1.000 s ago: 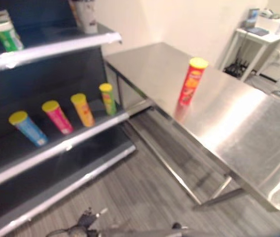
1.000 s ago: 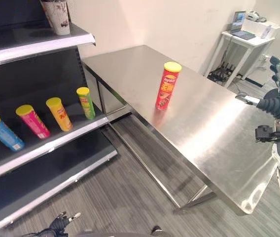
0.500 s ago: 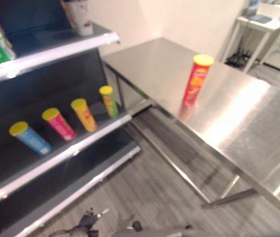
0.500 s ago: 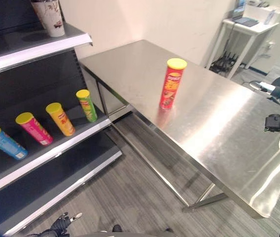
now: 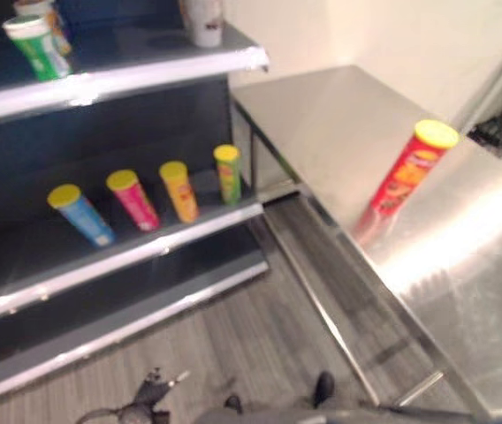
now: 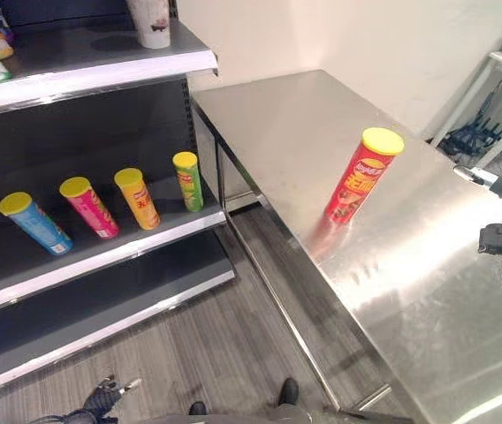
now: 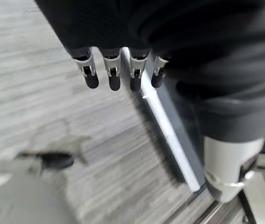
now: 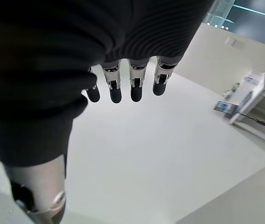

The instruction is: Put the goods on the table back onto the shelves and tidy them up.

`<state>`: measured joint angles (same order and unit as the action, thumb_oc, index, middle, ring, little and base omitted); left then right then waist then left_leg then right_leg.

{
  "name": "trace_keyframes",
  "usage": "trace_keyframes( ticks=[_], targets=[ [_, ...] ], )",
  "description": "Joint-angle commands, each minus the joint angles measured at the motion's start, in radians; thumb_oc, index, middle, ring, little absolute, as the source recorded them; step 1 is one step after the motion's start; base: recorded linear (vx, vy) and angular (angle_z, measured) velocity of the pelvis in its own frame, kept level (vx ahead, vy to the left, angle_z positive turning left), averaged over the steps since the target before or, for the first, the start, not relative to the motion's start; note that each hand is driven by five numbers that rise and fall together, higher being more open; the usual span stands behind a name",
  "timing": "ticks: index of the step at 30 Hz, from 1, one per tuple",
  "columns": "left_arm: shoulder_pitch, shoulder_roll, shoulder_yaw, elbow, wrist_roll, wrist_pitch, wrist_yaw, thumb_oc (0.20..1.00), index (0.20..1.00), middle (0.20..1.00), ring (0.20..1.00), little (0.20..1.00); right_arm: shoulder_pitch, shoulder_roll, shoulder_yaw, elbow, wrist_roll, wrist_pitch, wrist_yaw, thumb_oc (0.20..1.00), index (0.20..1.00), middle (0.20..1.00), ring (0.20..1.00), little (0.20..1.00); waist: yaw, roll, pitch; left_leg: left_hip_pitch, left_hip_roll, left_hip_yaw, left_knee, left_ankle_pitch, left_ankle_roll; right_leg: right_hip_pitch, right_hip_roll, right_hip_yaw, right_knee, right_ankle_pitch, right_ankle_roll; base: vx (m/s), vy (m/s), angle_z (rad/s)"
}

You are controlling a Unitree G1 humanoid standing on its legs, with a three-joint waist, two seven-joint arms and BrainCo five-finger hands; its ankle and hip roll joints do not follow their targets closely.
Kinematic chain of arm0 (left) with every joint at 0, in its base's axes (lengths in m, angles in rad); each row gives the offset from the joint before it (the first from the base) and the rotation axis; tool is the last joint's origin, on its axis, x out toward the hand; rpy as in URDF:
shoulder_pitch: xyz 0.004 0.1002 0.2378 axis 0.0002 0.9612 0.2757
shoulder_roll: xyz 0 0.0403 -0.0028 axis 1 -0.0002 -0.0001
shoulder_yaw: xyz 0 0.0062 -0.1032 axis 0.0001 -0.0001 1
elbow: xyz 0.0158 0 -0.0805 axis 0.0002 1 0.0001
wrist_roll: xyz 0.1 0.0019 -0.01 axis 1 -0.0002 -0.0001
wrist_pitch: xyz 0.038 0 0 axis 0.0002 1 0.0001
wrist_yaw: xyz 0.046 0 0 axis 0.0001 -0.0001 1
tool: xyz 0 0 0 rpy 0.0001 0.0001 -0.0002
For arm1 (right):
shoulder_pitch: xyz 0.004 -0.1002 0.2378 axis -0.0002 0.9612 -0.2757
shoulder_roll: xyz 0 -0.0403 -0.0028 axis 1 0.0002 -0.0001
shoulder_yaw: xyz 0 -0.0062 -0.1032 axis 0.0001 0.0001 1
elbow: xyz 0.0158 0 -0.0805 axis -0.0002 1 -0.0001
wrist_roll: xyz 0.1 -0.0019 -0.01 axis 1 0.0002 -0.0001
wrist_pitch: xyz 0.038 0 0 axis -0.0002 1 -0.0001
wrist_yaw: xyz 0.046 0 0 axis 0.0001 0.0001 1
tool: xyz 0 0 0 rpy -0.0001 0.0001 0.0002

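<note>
1 red can point(image 6: 357, 177) upright on table point(image 6: 286, 124)

A red can point(image 6: 354, 184) with a yellow lid and a yellow-and-orange print stands on the bare silver steel tabletop point(image 6: 304, 132). The dark navy shelves point(image 6: 101, 256) have bright silver front edges. On the middle shelf are a blue can point(image 6: 36, 223), a pink can point(image 6: 91, 208), an orange can point(image 6: 139, 200) and a green can point(image 6: 187, 182), all with yellow lids. The floor point(image 6: 198, 353) is grey with fine stripes. The left robot hand point(image 7: 118, 70) and right robot hand point(image 8: 123, 84) have silver fingers with dark tips under black ribbed covers.
</note>
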<state>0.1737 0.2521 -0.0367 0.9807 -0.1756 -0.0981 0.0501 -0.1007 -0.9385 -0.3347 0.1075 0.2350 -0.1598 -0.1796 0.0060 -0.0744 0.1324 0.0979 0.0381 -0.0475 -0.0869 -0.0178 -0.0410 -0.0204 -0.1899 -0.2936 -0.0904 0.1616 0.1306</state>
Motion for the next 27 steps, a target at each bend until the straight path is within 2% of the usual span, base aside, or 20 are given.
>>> trace_keyframes(
  ticks=[1, 6, 11, 20, 22, 27],
  targets=[
    [-0.045, 0.048, -0.010, 0.010, 0.014, -0.029, -0.011, 1.000, 1.000, 1.000, 1.000, 1.000, 0.001, -0.085, -0.057, -0.048, 0.070, -0.045, 0.080, 1.000, 1.000, 1.000, 1.000, 1.000, 0.019, -0.027, -0.016, -0.051, 0.054, 0.056, 0.000, -0.017, -0.064, 0.086, -0.011, -0.043, 0.003, -0.110, 0.058, 0.10, -0.105, 0.26],
    [-0.031, 0.050, -0.019, 0.008, 0.018, -0.033, -0.026, 1.000, 1.000, 1.000, 1.000, 1.000, -0.004, -0.144, 0.001, -0.017, 0.147, -0.050, 0.157, 1.000, 1.000, 1.000, 1.000, 1.000, 0.024, -0.030, -0.020, -0.047, 0.062, 0.069, 0.000, -0.015, -0.074, 0.095, -0.007, -0.056, 0.003, -0.117, 0.055, 0.03, -0.027, 0.18],
    [-0.023, 0.047, -0.028, -0.003, 0.005, -0.039, -0.033, 1.000, 1.000, 1.000, 1.000, 1.000, -0.019, -0.198, 0.065, -0.011, 0.157, -0.045, 0.210, 1.000, 1.000, 1.000, 1.000, 1.000, 0.027, -0.032, -0.027, -0.042, 0.066, 0.077, 0.000, -0.014, -0.078, 0.105, -0.006, -0.060, 0.003, -0.121, 0.053, 0.01, 0.002, -0.02],
    [-0.033, 0.038, -0.037, 0.029, 0.006, -0.048, -0.032, 1.000, 1.000, 1.000, 1.000, 1.000, -0.063, -0.279, 0.173, 0.016, 0.149, -0.033, 0.263, 1.000, 1.000, 1.000, 1.000, 1.000, 0.031, -0.034, -0.033, -0.036, 0.067, 0.074, 0.000, -0.013, -0.085, 0.120, -0.014, -0.080, 0.003, -0.122, 0.054, 0.00, 0.000, 0.00],
    [-0.036, 0.037, -0.038, 0.049, 0.008, -0.045, -0.031, 1.000, 1.000, 1.000, 1.000, 1.000, -0.097, -0.308, 0.232, 0.048, 0.131, -0.022, 0.273, 1.000, 1.000, 1.000, 1.000, 1.000, 0.036, -0.035, -0.037, -0.036, 0.067, 0.071, 0.000, -0.013, -0.087, 0.125, -0.016, -0.088, 0.003, -0.123, 0.053, 0.02, -0.008, 0.06],
    [-0.037, 0.035, -0.040, 0.060, -0.003, -0.045, -0.021, 1.000, 1.000, 1.000, 1.000, 1.000, -0.207, -0.316, 0.346, 0.098, 0.093, -0.009, 0.258, 1.000, 1.000, 1.000, 1.000, 1.000, 0.047, -0.033, -0.035, -0.036, 0.068, 0.069, 0.000, -0.010, -0.090, 0.131, -0.018, -0.097, 0.003, -0.126, 0.051, 0.00, -0.003, 0.01]
  ],
)
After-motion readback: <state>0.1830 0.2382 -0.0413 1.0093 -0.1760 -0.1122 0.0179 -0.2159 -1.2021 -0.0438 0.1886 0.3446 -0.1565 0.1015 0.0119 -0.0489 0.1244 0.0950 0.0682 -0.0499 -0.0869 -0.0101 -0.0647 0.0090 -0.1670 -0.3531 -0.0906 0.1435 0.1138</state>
